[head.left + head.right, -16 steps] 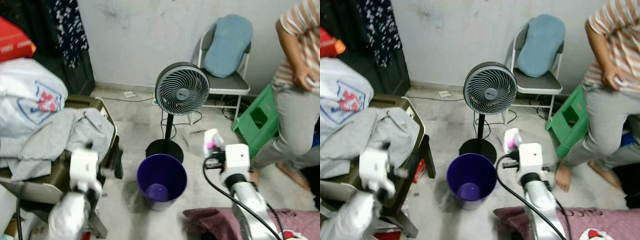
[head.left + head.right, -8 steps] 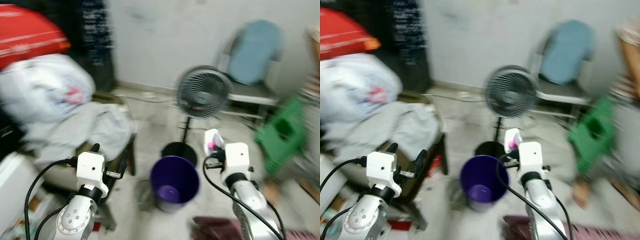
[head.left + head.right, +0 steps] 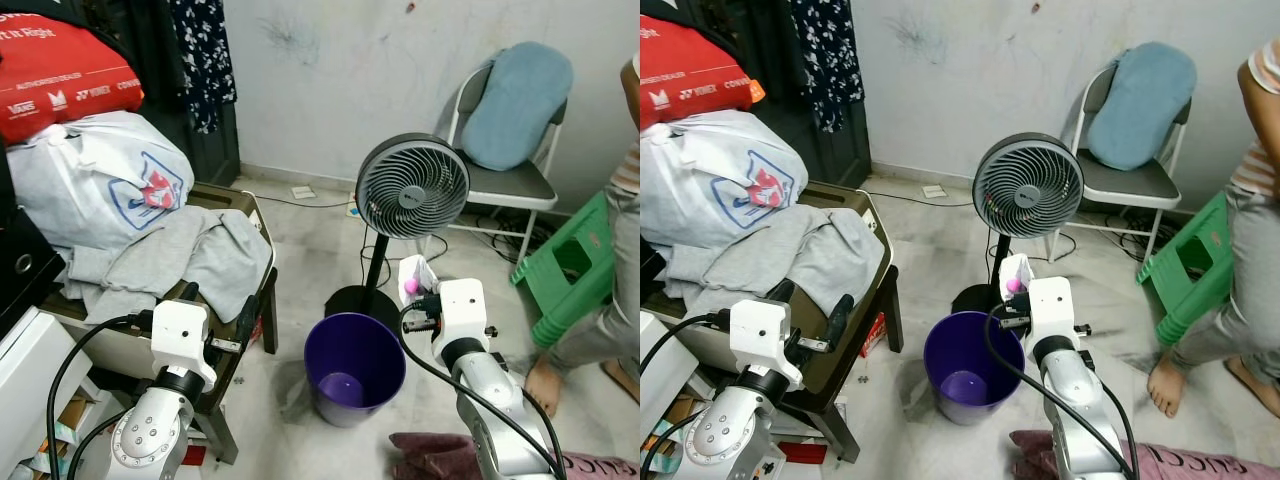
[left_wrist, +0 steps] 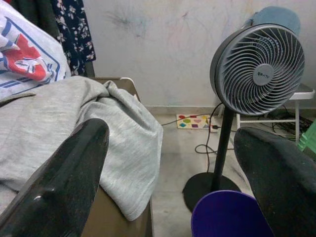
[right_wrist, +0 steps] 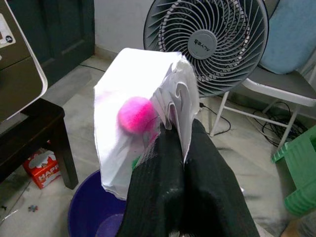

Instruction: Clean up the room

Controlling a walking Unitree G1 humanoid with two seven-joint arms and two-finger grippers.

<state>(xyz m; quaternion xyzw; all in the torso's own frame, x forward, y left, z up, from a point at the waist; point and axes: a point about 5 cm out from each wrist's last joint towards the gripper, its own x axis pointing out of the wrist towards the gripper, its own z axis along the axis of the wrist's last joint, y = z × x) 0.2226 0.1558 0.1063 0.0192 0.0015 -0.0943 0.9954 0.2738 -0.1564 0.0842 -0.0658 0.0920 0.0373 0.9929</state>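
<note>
The right gripper (image 5: 180, 148) is pinching a white bag (image 5: 136, 123) with a pink blob on it, its fingers closed tight, holding it off to the right of the purple bin (image 3: 355, 365), in front of the fan (image 3: 412, 187). The left gripper (image 4: 173, 182) is hanging wide apart beside the grey cloth (image 3: 190, 255) piled on the table (image 3: 255, 215). A person (image 3: 1245, 250) is standing by the green stool (image 3: 575, 265).
</note>
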